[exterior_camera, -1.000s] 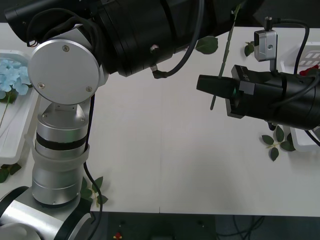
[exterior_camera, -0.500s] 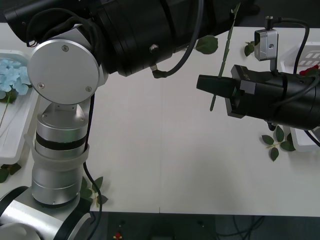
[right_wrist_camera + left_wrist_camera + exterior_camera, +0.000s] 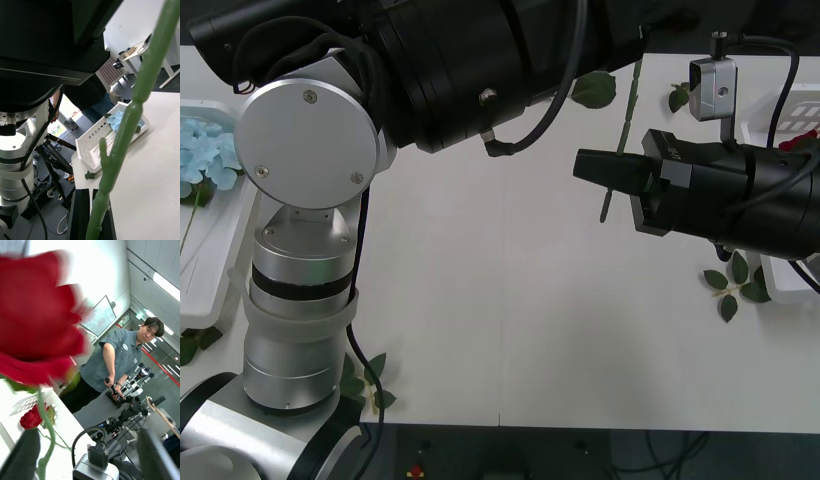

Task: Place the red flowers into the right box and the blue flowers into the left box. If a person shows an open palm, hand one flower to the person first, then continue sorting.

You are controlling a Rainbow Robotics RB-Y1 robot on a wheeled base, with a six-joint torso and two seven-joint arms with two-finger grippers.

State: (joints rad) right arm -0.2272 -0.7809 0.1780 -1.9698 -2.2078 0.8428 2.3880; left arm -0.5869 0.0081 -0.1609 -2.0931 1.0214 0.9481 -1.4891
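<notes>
Apparently the right hand (image 3: 612, 172) was clamped on an upright rose stem (image 3: 627, 120), the right box (image 3: 792, 118) lying just behind it.

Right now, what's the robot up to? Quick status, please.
Right gripper shut on a red flower's stem, held above the table. Left gripper is opening. Another red rose already in the right box. Nothing blocking.

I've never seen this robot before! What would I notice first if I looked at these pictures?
Probably the big red rose head looming right in front of the left wrist camera. Next, the right gripper above the middle of the table, shut on a long green stem that points up. Pale blue flowers lie in the white left box at the table's left edge.
</notes>
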